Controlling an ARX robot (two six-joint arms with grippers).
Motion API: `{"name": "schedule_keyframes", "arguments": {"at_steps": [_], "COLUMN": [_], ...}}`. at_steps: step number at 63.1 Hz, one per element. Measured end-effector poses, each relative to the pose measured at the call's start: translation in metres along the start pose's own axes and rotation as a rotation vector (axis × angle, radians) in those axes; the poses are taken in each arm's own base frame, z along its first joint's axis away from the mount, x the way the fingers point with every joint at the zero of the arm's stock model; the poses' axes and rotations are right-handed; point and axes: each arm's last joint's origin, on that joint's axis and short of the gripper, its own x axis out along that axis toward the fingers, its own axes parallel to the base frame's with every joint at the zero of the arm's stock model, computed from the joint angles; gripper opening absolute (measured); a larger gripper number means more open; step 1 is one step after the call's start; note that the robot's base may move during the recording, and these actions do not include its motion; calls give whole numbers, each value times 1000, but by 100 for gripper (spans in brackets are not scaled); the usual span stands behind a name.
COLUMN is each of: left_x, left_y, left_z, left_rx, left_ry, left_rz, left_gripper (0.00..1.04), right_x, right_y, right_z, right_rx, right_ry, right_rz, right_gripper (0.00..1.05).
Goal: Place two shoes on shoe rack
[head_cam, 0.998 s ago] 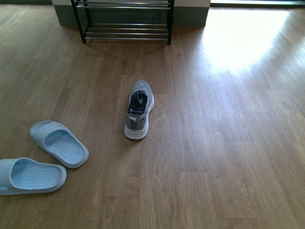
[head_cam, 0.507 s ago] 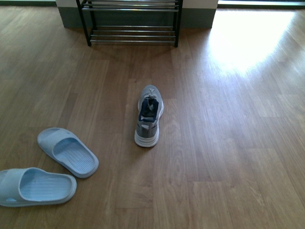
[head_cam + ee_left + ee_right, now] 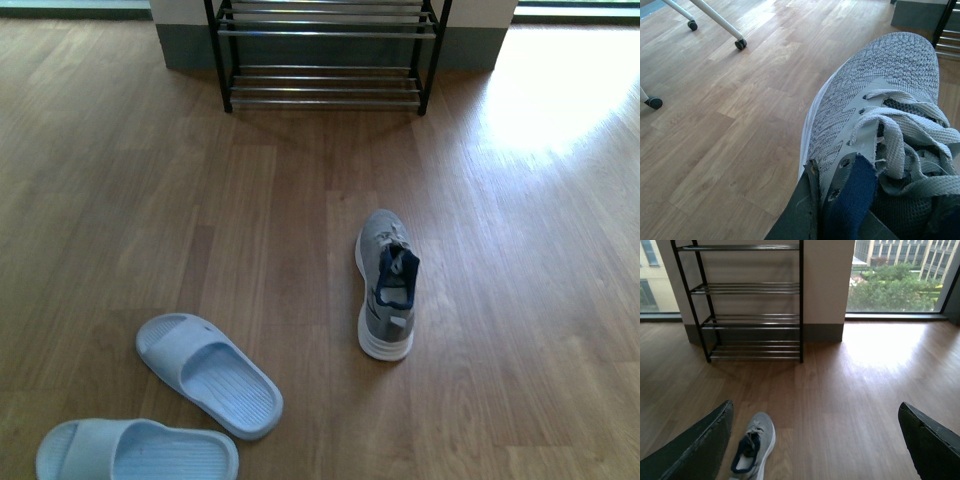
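On my front camera the two slides [image 3: 208, 375] lie near left on the wood floor [image 3: 120, 200], the nearer one cut by the frame edge. Right of them, about centre, one sneaker [image 3: 386, 288] stands on its sole, toe pointing far toward the rack [image 3: 325, 88]. The rack stands far centre, and only bare floor lies between it and that shoe.

The left wrist camera is filled by a second sneaker [image 3: 875, 100]. The left gripper [image 3: 870, 220] is clamped at the side of its collar, with one dark finger [image 3: 795, 220] against the shoe's side. Beyond it I see white castor legs [image 3: 740, 44] on the floor.

On the right wrist camera the right gripper [image 3: 815, 407] has its fingers wide apart with nothing between them. The floor sneaker shows beside its left finger [image 3: 700, 445]. The rack stands against a white wall [image 3: 825, 285], and a window [image 3: 900, 275] is to the right.
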Motion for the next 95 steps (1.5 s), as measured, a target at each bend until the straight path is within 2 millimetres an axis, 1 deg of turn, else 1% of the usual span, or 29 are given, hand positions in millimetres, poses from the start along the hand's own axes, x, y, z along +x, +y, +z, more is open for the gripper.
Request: {"name": "schedule_keyframes", "arguments": {"at_steps": [40,42,46,49,54,63,69,76,82,84,91,95], "left_x": [0,0,0,0,0,0,0,0,0,0,0,0], "left_y": [0,0,0,0,0,0,0,0,0,0,0,0], "left_z": [0,0,0,0,0,0,0,0,0,0,0,0], "left_rx": [0,0,0,0,0,0,0,0,0,0,0,0], "left_ry": [-1,0,1,1,1,1,1,1,1,1,1,1], "left_rz": [2,0,-3,-2,-1,-1,-2,-2,-2,-2,-2,-2], "left_gripper": [1,1,1,1,1,1,1,1,1,1,1,1], "right_x": [0,0,0,0,7,30,51,84,114,126,156,177], "right_y": [0,0,5,6,6,12,19,25,28,30,32,33], "right_z": [0,0,0,-1,-3,-2,-4,-15,-29,-38,-64,-83], "right_rx": [0,-4,-14,-7,-1,-10,-29,-49,-62,-70,-85,-108], "right_ry": [0,4,-3,21,64,113,144,208,280,318,416,465], "right_rz": [6,37,197,226,216,201,209,202,192,197,190,169], "right_gripper": [96,96,96,96,96,96,96,96,96,96,96,96]}}
